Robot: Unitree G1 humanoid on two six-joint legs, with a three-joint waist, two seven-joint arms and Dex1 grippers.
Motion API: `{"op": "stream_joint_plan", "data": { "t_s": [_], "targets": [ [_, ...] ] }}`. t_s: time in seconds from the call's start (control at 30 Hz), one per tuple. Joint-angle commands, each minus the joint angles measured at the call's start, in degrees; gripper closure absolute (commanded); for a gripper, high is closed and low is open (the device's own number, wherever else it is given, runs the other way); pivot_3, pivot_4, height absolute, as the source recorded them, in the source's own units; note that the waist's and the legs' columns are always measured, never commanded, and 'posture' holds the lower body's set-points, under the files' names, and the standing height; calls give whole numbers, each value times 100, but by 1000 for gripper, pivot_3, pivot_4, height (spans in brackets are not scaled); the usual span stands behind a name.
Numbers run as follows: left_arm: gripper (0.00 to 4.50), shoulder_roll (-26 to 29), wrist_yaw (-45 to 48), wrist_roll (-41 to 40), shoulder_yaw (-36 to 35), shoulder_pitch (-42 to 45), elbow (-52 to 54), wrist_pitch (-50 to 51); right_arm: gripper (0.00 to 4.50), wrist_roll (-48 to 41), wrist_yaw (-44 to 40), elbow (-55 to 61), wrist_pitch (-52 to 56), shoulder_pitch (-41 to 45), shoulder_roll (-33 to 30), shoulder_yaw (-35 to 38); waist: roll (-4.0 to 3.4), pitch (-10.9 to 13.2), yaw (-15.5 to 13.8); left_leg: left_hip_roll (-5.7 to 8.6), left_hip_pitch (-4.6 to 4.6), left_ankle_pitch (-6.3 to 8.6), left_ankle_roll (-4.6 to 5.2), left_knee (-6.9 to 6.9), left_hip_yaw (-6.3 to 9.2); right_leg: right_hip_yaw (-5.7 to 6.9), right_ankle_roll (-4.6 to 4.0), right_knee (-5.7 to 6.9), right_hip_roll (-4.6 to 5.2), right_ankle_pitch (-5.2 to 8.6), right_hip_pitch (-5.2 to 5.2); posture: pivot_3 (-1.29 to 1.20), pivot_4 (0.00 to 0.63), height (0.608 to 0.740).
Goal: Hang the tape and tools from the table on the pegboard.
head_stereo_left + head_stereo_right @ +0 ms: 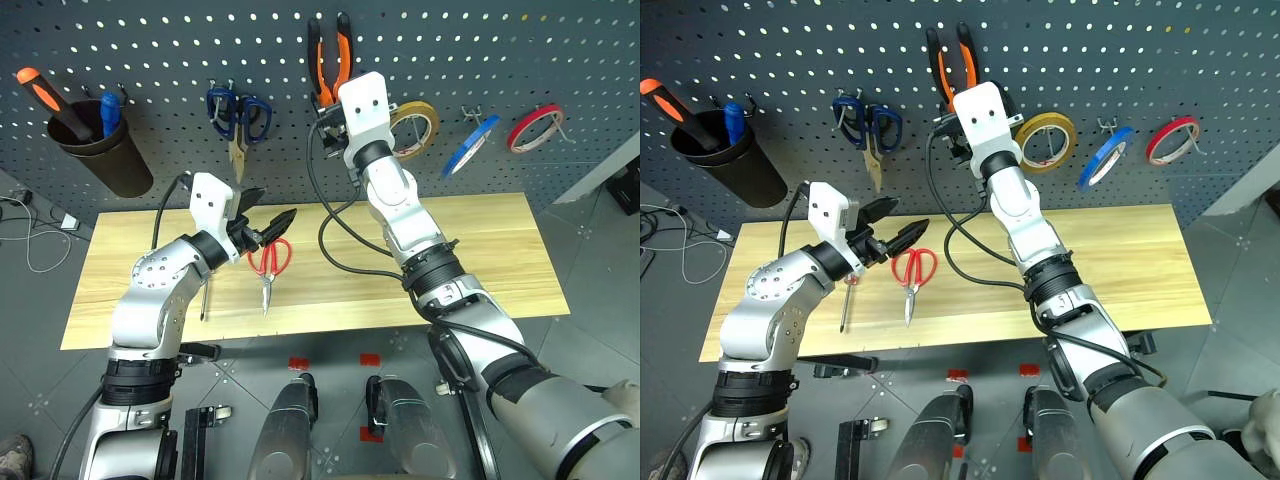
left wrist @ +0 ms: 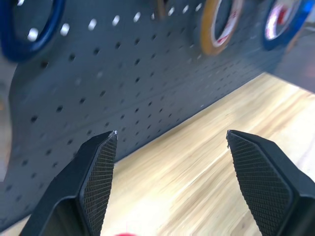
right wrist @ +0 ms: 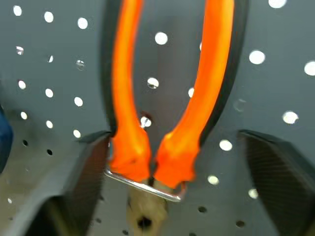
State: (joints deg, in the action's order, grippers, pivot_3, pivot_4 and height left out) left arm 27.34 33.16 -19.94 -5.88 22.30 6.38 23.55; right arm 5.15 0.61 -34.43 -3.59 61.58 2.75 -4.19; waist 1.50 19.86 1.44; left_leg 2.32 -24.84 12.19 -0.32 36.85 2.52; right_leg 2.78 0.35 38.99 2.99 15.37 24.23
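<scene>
While hooked, the pliers (image 3: 167,98) hang between the right claw's (image 3: 172,162) spread fingers.

Orange-black pliers (image 1: 330,58), red scissors (image 1: 270,262), seemingly blue tape (image 1: 470,145)

Left tool (image 1: 890,232) hangs low with jaws spread wide; right tool (image 3: 172,147) reaches up, jaws parted too.

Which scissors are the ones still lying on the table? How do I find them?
Look at the long wooden table under the grey pegboard. Near its left part, right below the open left pincer, lie the red-handled scissors, blades toward the front edge. The blue-handled scissors hang on the board; the screwdriver beside them is slim.
</scene>
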Motion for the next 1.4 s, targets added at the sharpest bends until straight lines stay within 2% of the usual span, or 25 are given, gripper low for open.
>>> {"op": "stream_joint_plan", "data": {
  "t_s": [0.03, 0.17, 0.3, 0.47, 0.63, 0.77, 0.83, 1.0, 1.1, 1.4],
  "targets": [
    [17, -63, -286, 157, -5, -202, 168, 72, 0, -274, -239, 1131, 903, -458, 7, 82, 0, 0, 0, 0, 0, 0, 1, 0, 2, 0, 0, 0, 0, 0, 0, 54, 354, 740],
    [17, -256, -1052, 493, 50, -599, 457, 605, 0, -532, -849, 3130, 2359, -1676, -223, -195, 1, -1, -44, 1, 0, 4, 6, 1, 6, 1, 0, -3, 0, 0, -4, 42, 355, 740],
    [17, -485, -1760, 861, 281, -1027, 764, 1405, 0, -1445, -1995, 5322, 4012, -3160, -853, -734, -1, 0, -64, 3, -5, 22, 35, 2, 2, -4, 2, -11, 3, 1, -4, 36, 362, 740],
    [17, -935, -2250, 1158, 575, -1094, 449, 1777, 0, -2296, -2791, 6565, 5149, -4017, -1556, -1094, 2, 4, -36, 0, 2, 25, 40, 1, 9, 1, 3, -1, 2, 1, -5, 14, 367, 740],
    [17, -1408, -2727, 1319, 536, -854, -92, 2153, 0, -2549, -3096, 6954, 5436, -4117, -1970, -1380, 9, 7, -23, 1, 3, 25, 40, 10, 10, 4, 19, -3, 2, 9, -8, -4, 367, 740],
    [17, -1505, -3018, 1519, 482, -726, -323, 2098, 0, -2556, -3093, 6911, 5452, -4057, -2051, -1405, 15, 10, -10, 1, 2, 24, 39, 10, 11, 8, 33, -2, 2, 16, -9, -12, 365, 740],
    [17, -1570, -3140, 1581, 475, -685, -447, 2165, 0, -2524, -3108, 6838, 5416, -4009, -2119, -1347, 16, 11, -8, 1, 2, 25, 39, 9, 11, 8, 9, -2, 2, 1, -9, -13, 364, 740],
    [17, -1804, -3128, 1402, 285, -575, -898, 2445, 0, -2474, -3108, 6774, 5377, -3897, -2232, -1383, 19, 11, -5, 3, 0, 26, 39, 8, 9, 9, 10, -7, 3, 2, -10, -23, 360, 740],
    [572, -1939, -3186, 1271, -18, -498, -1209, 2709, 0, -2445, -3192, 6797, 5363, -3812, -2379, -1447, 20, 10, -4, 3, 1, 25, 38, 9, 11, 11, 12, -5, 3, 3, -13, -28, 360, 740],
    [3218, -1619, -2685, 1264, -11, -129, -1921, 2544, 0, -2480, -3356, 6792, 5414, -3725, -2681, -1436, 15, 3, 6, 3, 11, 22, 35, 11, 11, 12, 45, 1, 3, 15, -21, -50, 353, 740]
  ]
}}
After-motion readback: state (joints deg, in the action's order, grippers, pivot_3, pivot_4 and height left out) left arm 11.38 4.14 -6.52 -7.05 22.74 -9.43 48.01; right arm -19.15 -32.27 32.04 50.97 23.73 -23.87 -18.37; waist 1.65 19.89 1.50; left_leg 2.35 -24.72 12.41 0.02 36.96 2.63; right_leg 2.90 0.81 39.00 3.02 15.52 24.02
